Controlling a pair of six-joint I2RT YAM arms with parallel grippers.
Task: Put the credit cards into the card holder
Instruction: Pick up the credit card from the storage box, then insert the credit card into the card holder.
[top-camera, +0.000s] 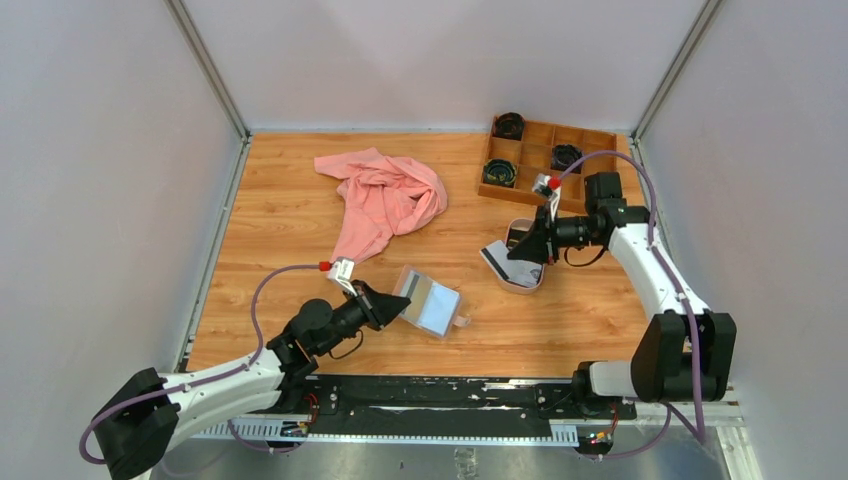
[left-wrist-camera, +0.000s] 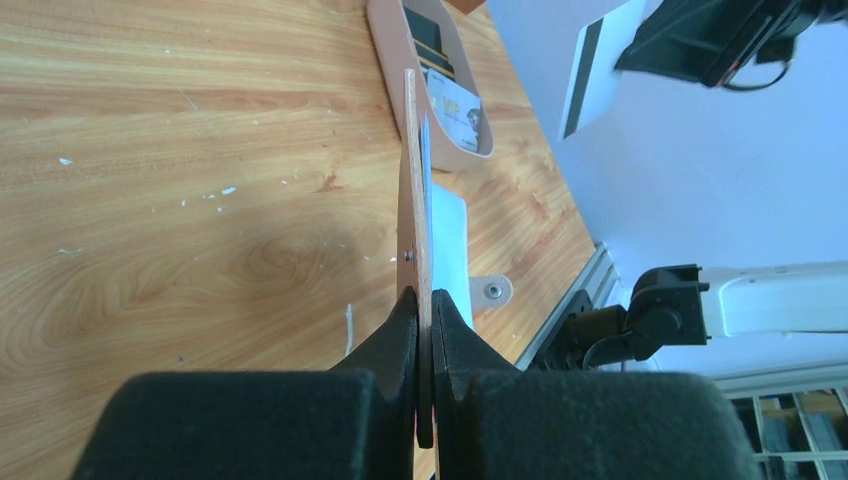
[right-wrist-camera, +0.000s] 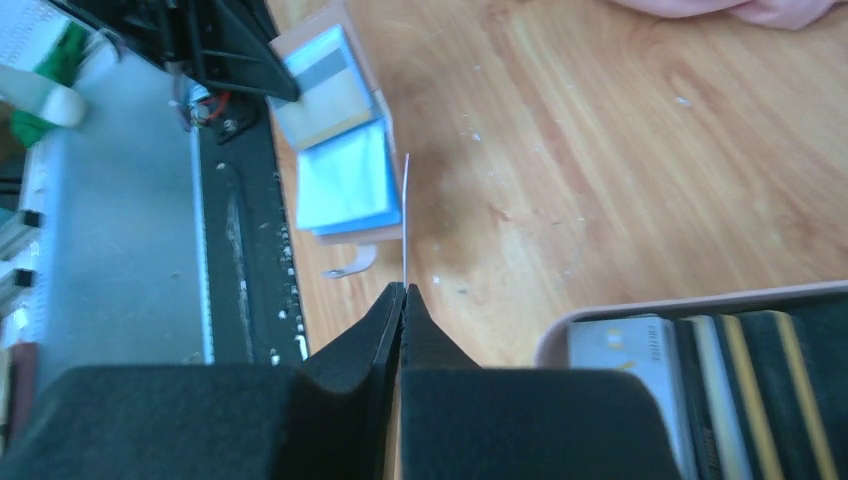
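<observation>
left jaws: pinching open card holder (top-camera: 432, 303)
right jaws: pinching whitish card (top-camera: 496, 262) near tray (top-camera: 520, 289)
tray: on counter (top-camera: 270, 230), cards (right-wrist-camera: 720, 370) inside

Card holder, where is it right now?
In the top view the card holder is low centre, lying open, pinched at its left edge by the left claw, with the tray to its right.
</observation>
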